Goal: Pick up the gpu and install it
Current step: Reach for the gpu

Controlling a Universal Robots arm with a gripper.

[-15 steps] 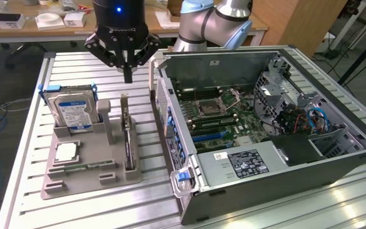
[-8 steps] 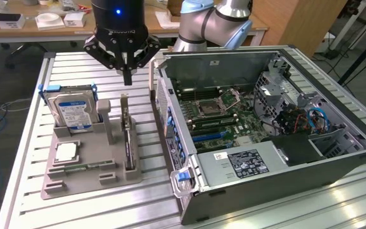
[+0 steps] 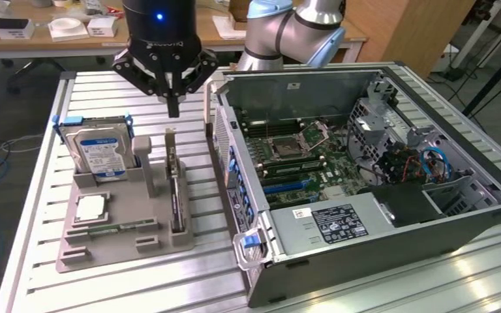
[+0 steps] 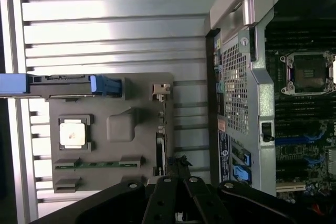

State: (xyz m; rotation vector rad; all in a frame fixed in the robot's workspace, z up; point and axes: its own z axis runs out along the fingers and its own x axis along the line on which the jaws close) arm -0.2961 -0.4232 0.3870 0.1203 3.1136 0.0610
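Observation:
The gpu (image 3: 175, 195) stands on edge in a slot of the grey holder tray (image 3: 120, 251), its silver bracket end pointing up; only its thin edge shows. My gripper (image 3: 174, 109) hangs shut above the gpu's far end, clear of it, with nothing between the fingers. In the wrist view the gpu (image 4: 160, 129) runs as a narrow strip along the tray's right edge, and the closed tips of my gripper (image 4: 178, 162) sit over its near end.
An open computer case (image 3: 364, 254) lies at the exterior view's right, its motherboard (image 3: 312, 163) exposed. The tray also holds a hard drive (image 3: 98, 147), a processor chip (image 3: 89, 208) and a memory strip (image 3: 115, 228). Slatted metal table (image 3: 102, 98) all around.

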